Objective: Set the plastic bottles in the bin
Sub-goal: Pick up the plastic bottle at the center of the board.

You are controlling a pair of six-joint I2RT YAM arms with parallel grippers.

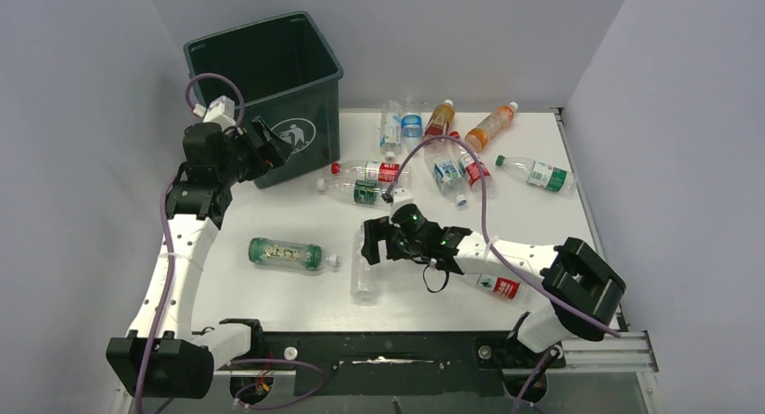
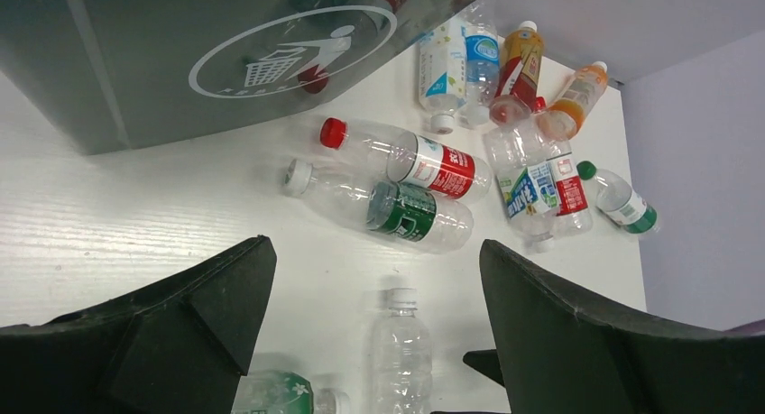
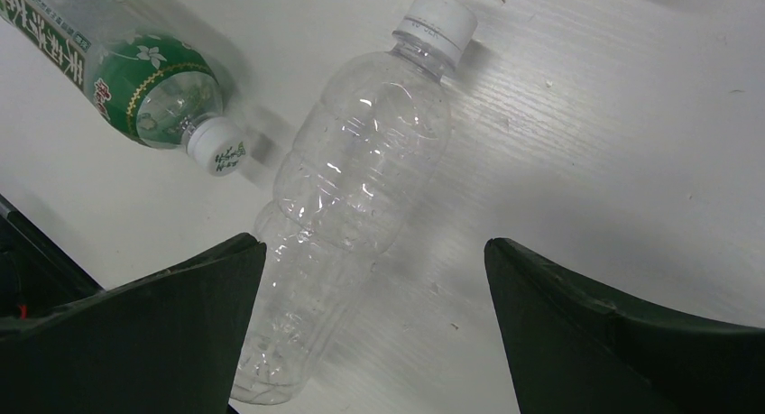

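The dark green bin (image 1: 262, 71) stands at the back left; its white symbol fills the top of the left wrist view (image 2: 289, 58). My left gripper (image 1: 269, 148) hangs open and empty just in front of the bin (image 2: 376, 247). A label-less clear bottle (image 1: 365, 274) lies near the table's middle. My right gripper (image 1: 372, 243) is open right above it, the bottle (image 3: 361, 161) lying beside its left finger, not gripped (image 3: 374, 243). A green-label bottle (image 1: 287, 253) lies left of it (image 3: 135, 62). Several more plastic bottles (image 1: 451, 152) lie at the back right.
A red-label bottle (image 1: 365, 170) and a green-label one (image 1: 361, 193) lie side by side just right of the bin. Another red-label bottle (image 1: 498, 286) lies under my right arm. Grey walls close in the table on three sides.
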